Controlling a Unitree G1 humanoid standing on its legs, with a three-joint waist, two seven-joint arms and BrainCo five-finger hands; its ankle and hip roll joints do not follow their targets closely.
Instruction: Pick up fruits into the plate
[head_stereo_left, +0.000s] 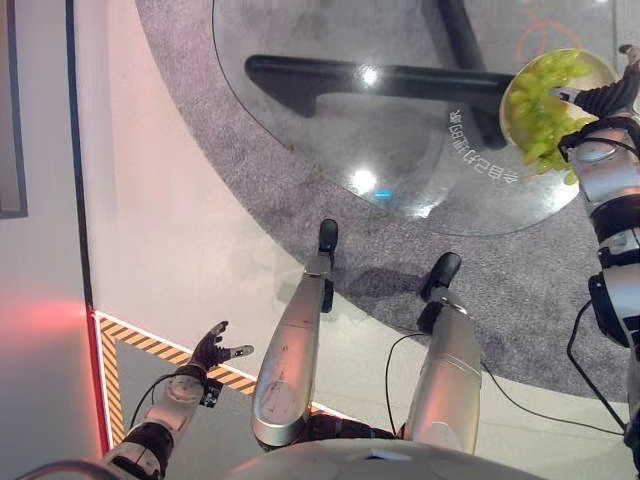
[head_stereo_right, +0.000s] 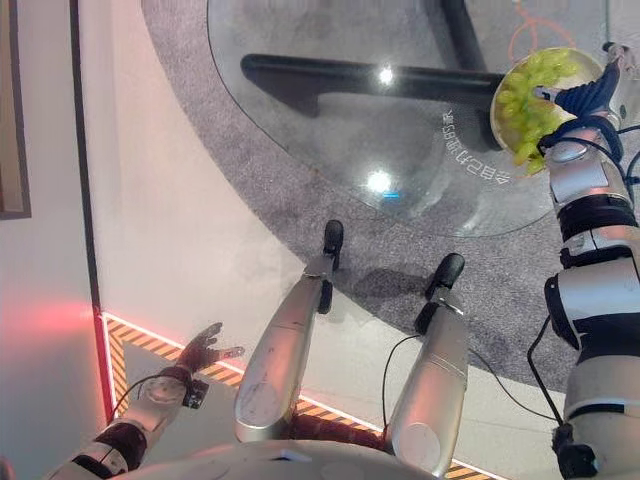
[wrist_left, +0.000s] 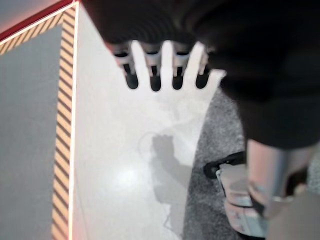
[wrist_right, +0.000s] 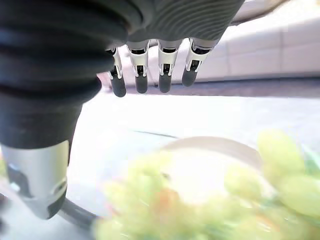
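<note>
A bunch of pale green grapes lies heaped in a round white plate at the far right edge of a round clear glass table, which stands on dark legs over a grey carpet, as the humanoid's right hand hovers at the plate's right side. Judged from how things lie, the fruit-gathering job looks close to done: the grapes are in the plate, though part of the bunch spills over the near rim beside the robot's wrist, and no other fruit can be seen on the glass or the floor. What may be left is to settle the overhanging grapes fully inside and draw the arm away. In the right wrist view the right hand's silver, dark-tipped fingers hang straight and side by side above the plate, the green fruit blurred beneath them; nothing is curled round or pinched, and whether the palm touches the grapes cannot be told. The left hand hangs low at the robot's left side over the pale floor, near a yellow-and-black striped floor marking, its fingers spread and relaxed, holding nothing.
</note>
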